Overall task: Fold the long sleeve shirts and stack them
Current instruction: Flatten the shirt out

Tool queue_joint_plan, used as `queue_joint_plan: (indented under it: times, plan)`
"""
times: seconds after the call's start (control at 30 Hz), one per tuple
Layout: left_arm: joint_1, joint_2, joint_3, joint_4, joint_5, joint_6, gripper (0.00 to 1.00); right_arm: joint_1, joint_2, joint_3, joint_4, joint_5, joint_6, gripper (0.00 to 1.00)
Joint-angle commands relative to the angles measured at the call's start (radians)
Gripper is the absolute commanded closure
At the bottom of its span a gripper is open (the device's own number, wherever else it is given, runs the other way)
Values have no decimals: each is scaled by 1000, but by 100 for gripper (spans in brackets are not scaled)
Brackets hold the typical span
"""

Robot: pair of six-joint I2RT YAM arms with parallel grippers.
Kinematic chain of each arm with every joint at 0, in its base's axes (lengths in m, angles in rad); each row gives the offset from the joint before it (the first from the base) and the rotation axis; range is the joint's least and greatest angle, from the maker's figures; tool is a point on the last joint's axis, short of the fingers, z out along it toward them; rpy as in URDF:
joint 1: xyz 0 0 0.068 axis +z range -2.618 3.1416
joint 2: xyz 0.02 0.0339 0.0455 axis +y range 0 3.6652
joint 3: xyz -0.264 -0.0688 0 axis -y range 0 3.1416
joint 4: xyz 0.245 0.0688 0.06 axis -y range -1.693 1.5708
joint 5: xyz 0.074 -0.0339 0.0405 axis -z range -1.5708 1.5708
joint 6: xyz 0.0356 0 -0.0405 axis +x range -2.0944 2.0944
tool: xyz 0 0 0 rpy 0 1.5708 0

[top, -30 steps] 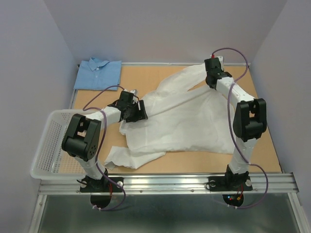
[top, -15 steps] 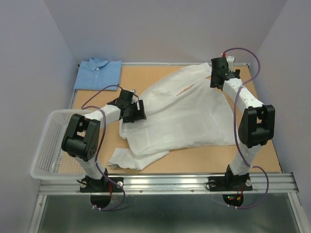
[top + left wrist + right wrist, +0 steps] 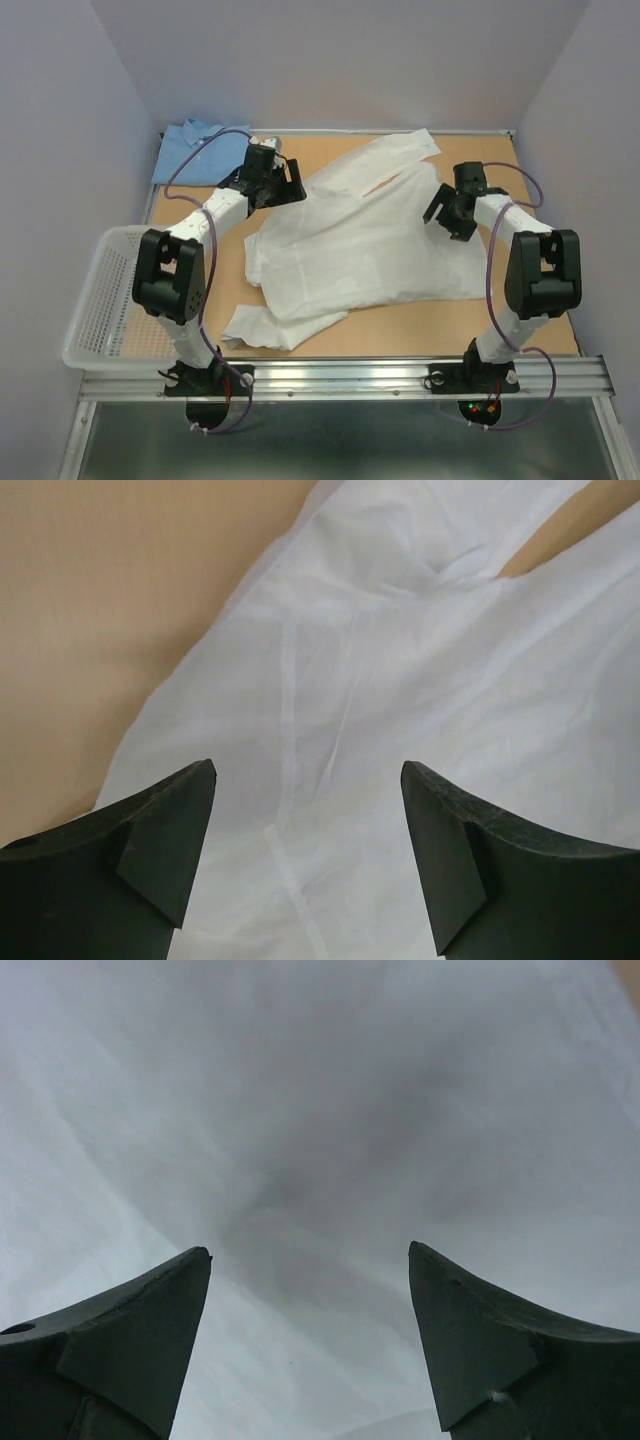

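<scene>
There goes the left gripper [image 3: 283, 186], swinging out to the far left edge of the white shirt [image 3: 370, 245], jaws apart. The right gripper [image 3: 448, 215] lets go and pulls back nearer, and the shirt settles flatter.

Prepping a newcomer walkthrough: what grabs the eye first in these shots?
The big white shirt lies sprawled unfolded across the middle of the table. Both arms reach over it, the left gripper at its far left edge and the right gripper over its right side, both open and empty. A folded blue shirt sits in the far left corner, a white mesh basket at the near left.
</scene>
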Motion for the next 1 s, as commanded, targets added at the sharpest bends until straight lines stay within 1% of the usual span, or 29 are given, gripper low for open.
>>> queue_joint_plan:
  times: [0.0, 0.03, 0.1, 0.23, 0.37, 0.5, 0.53, 0.7, 0.83, 0.93, 0.97]
  plan:
    - [18, 152, 112, 45, 6, -7, 14, -8, -66, -132, 93, -96, 116, 15]
    - [20, 178, 130, 50, 9, -7, 15, -11, -72, -154, 109, -122, 125, 15]
    - [23, 250, 178, 56, 15, -10, 15, -18, -87, -200, 119, -127, 148, 15]
    - [27, 352, 213, 68, 20, -36, 15, -27, -152, -328, 119, -107, 188, 15]
    - [60, 410, 213, 91, 20, -81, 15, -117, -234, -443, 113, -105, 222, 15]
    - [100, 436, 218, 90, 31, -109, 15, -171, -307, -516, 67, -107, 234, 14]
    - [107, 436, 218, 90, 28, -109, 15, -182, -314, -522, 34, -75, 236, 13]
    - [155, 426, 212, 76, 2, -133, 15, -245, -368, -539, -45, -64, 234, 12]
    - [175, 398, 201, 73, 3, -128, 15, -249, -429, -505, -97, -10, 201, 12]
    - [155, 343, 200, 64, 41, -95, 15, -249, -456, -403, -101, 7, 121, 12]
    - [144, 306, 198, 53, 49, -75, 15, -249, -451, -328, -100, -1, 83, 12]
